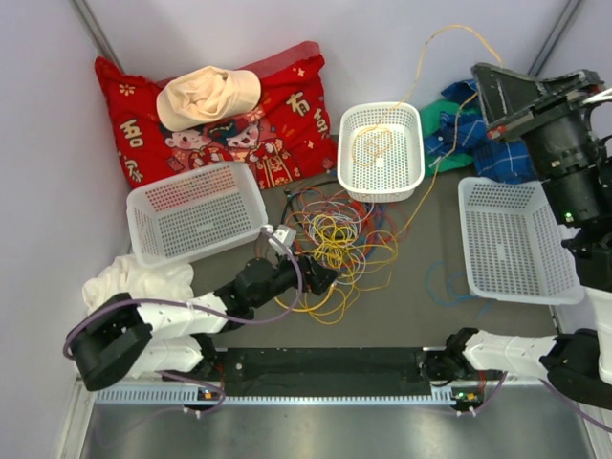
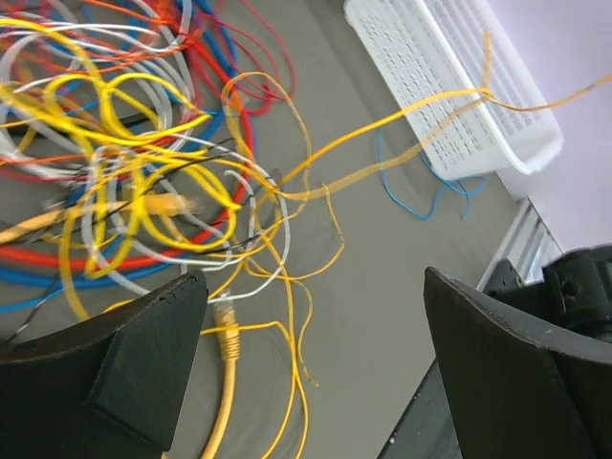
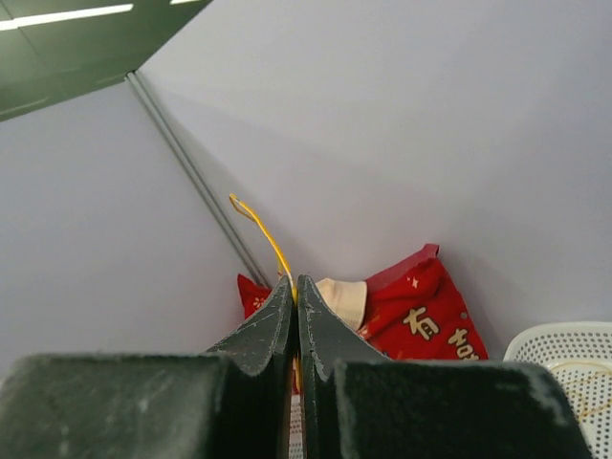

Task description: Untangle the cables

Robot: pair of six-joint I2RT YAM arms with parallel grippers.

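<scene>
The cables lie in a loose tangle of yellow, red, blue, white and orange loops on the grey table between the baskets. My left gripper is low at the tangle's near left edge and open. In the left wrist view its fingers stand wide apart. A yellow plug-ended cable lies between them, and the tangle is just beyond. My right gripper is raised high at the back right. It is shut on a thin yellow cable that arcs down to the tangle.
Three white baskets stand around the tangle, at the left, at the back middle with yellow wire inside, and at the right. A red cushion with a beige cap lies at the back left. Blue-green cloth, white cloth and a loose blue wire are also here.
</scene>
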